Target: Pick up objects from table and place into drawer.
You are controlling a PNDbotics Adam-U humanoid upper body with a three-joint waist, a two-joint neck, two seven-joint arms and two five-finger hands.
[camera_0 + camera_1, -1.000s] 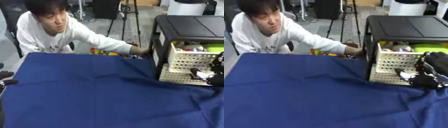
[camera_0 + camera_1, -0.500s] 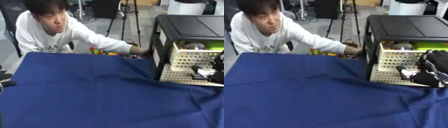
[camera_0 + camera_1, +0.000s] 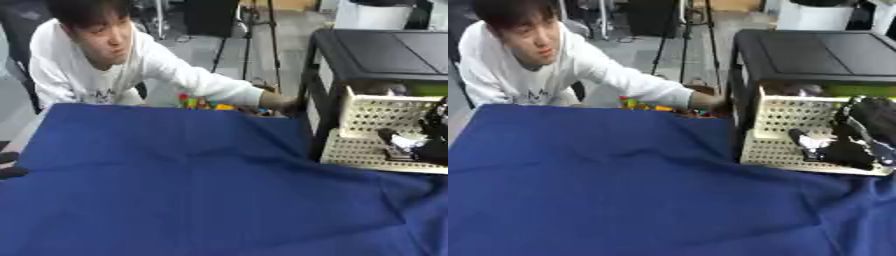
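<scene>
A cream perforated drawer (image 3: 785, 127) stands partly out of the black cabinet (image 3: 815, 52) at the right. Something green (image 3: 859, 90) and a greyish thing (image 3: 802, 90) show inside it. My right hand (image 3: 857, 134) is black and sits against the drawer's front, low on its right part. Only a dark sliver of my left hand (image 3: 7, 165) shows at the left edge, above the blue cloth (image 3: 175, 190). Several small colourful objects (image 3: 197, 102) lie beyond the table's far edge, where a person's hand (image 3: 278, 101) reaches next to the cabinet.
The blue cloth covers the whole table and is rumpled near the drawer. The person in a white top (image 3: 105, 70) leans in from the far side. A tripod (image 3: 262, 30) stands on the floor behind.
Less of the drawer's inside shows than a second ago, so it seems to have slid a little into the cabinet. My right hand has stayed on its front.
</scene>
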